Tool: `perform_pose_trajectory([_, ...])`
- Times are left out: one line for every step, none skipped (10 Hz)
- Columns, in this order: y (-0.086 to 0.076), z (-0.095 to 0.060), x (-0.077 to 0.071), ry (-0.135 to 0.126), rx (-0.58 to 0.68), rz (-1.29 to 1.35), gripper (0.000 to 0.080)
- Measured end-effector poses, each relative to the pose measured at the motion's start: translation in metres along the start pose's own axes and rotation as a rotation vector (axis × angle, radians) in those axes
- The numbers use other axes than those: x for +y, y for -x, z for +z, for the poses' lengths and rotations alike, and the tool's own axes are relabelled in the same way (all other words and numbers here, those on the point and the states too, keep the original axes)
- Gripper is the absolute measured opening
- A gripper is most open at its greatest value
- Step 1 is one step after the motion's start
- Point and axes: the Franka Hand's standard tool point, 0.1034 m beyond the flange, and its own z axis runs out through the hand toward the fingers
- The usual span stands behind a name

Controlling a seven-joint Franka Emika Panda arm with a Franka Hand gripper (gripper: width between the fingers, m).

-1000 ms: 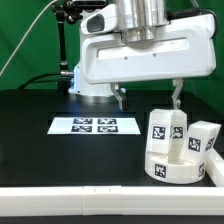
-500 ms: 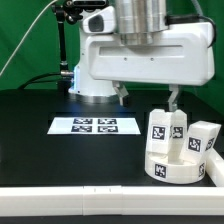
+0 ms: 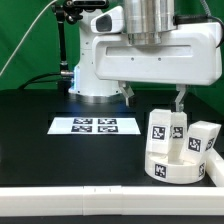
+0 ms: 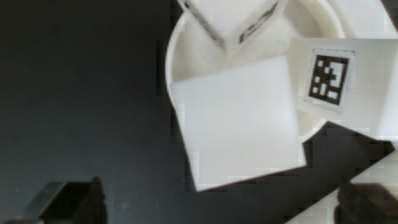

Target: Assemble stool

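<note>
The round white stool seat [image 3: 173,166] lies on the black table at the exterior view's right, with tags on its side. Two white tagged legs [image 3: 165,128] stand upright on it, close together. A third tagged leg [image 3: 205,138] stands on it too, at the far right. My gripper [image 3: 153,98] hangs above and just behind the legs, open and empty, one finger near the right-hand leg's top. In the wrist view the seat [image 4: 222,50] and a tagged leg [image 4: 326,75] lie ahead of the spread fingertips [image 4: 71,200].
The marker board [image 3: 93,125] lies flat on the table at the exterior view's left of the stool parts. A long white bar [image 3: 100,205] runs along the front edge. The arm's white base [image 3: 90,85] stands behind, before a green backdrop.
The arm and gripper have shifted a little toward the exterior view's right, closer over the upright legs. The stool parts have not moved.
</note>
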Motion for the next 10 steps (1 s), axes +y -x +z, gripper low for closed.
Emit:
perform_pose_trajectory([0.000, 0.003, -0.003, 0.003, 0.015, -0.022, 0.0649])
perform_pose_trajectory([0.000, 0.008, -0.003, 0.006, 0.021, -0.027, 0.0649])
perform_pose_trajectory([0.000, 0.013, -0.004, 0.007, 0.028, -0.034, 0.0649])
perform_pose_trajectory([0.000, 0.016, -0.004, 0.011, 0.027, -0.037, 0.0649])
perform_pose_trajectory([0.000, 0.017, -0.004, 0.012, 0.027, -0.037, 0.0649])
perform_pose_trajectory([0.000, 0.019, -0.003, 0.014, 0.025, -0.036, 0.0649])
perform_pose_trajectory([0.000, 0.019, -0.003, 0.015, 0.024, -0.036, 0.0649])
perform_pose_trajectory([0.001, 0.019, -0.003, 0.015, 0.024, -0.037, 0.0533])
perform_pose_trajectory([0.001, 0.019, -0.003, 0.015, 0.024, -0.036, 0.0399])
perform_pose_trajectory([0.001, 0.019, -0.003, 0.014, 0.024, -0.036, 0.0399])
